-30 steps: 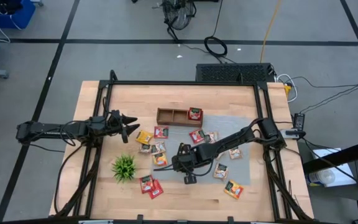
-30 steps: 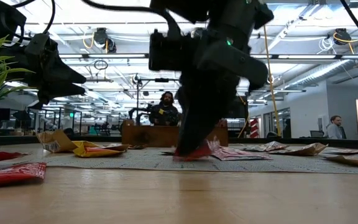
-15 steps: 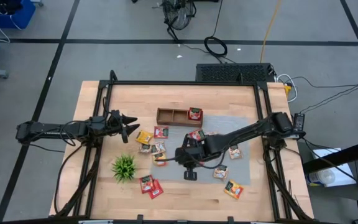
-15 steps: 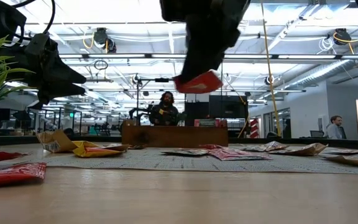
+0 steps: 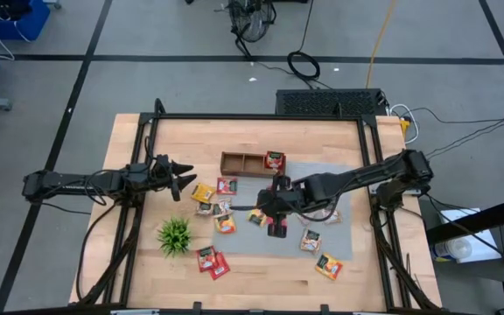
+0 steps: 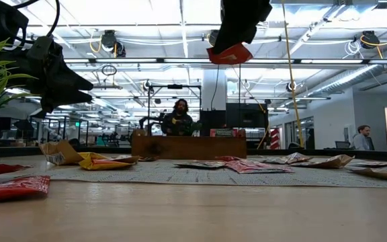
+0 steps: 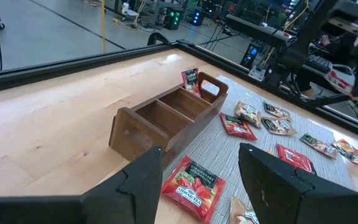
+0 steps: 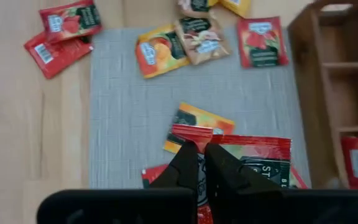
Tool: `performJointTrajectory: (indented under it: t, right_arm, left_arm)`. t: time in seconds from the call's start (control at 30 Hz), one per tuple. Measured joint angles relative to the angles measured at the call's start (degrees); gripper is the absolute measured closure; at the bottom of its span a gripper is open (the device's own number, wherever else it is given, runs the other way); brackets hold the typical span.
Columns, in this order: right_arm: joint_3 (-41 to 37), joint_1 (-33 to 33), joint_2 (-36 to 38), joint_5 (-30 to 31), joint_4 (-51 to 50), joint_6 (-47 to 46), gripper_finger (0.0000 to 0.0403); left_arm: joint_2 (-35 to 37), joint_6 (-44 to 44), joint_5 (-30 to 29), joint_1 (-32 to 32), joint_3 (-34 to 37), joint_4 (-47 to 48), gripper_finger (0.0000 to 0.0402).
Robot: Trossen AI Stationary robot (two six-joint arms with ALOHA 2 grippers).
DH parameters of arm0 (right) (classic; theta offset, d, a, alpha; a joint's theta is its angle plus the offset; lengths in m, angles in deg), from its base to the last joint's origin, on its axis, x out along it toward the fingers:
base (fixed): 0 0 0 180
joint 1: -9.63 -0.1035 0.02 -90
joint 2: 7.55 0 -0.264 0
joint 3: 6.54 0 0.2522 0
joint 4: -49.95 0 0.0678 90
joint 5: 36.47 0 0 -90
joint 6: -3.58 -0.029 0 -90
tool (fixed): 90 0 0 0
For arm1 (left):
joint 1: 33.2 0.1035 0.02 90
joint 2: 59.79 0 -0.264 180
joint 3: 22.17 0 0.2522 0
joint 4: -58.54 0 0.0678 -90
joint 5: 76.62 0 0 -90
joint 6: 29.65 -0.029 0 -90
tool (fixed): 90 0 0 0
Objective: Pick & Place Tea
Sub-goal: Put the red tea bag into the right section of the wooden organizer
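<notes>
Several tea packets, red, orange and yellow, lie scattered on the grey mat (image 5: 322, 188) and on the bare wood around it. My right gripper (image 8: 202, 149) hovers high over the mat, shut on a red tea packet (image 8: 253, 158); in the low view that packet (image 6: 230, 54) hangs well above the table. The wooden tray (image 5: 239, 164) stands at the mat's far edge with one red packet (image 5: 275, 160) upright in its right compartment. My left gripper (image 5: 185, 179) waits open at the table's left, pointing toward the tray. My right gripper pinches the red tea packet between its two fingers at one end, by a corner (image 8: 182, 132). The fingers slant down from above. The packet sticks out sideways below the fingers (image 6: 237, 30), tilted, lifted clear of the mat and of the other packets.
A small green plant (image 5: 175, 234) in a white pot stands near the table's left front. Two red packets (image 5: 213, 261) lie on bare wood near the front edge, and an orange one (image 5: 328, 265) at the mat's near right corner. People show far off in the room.
My right gripper has risen from the mat with the red packet, lifting it clear. It has moved toward the far edge and the tray and rolled a little. It has stayed shut.
</notes>
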Motion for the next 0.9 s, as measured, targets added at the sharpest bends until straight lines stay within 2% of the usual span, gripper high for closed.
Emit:
performJointTrajectory:
  t: [0.4, 0.67, 0.77, 0.9]
  right_arm:
    - [0.02, 3.68, 1.25, -0.13, -5.89, 2.46, 0.0402]
    - [0.02, 8.62, 1.25, -0.12, -7.43, 11.59, 0.0402]
    - [-1.18, 10.77, 1.53, -0.03, -5.18, 13.66, 0.0402]
    - [-7.61, 13.61, 4.73, -0.06, 1.40, 14.97, 0.0402]
  left_arm:
    - [0.00, 0.00, 0.00, 0.00, 0.00, 0.00, 0.0190]
    - [0.00, 0.00, 0.00, 0.00, 0.00, 0.00, 0.0190]
    - [0.00, 0.00, 0.00, 0.00, 0.00, 0.00, 0.0190]
    - [0.00, 0.00, 0.00, 0.00, 0.00, -0.01, 0.0190]
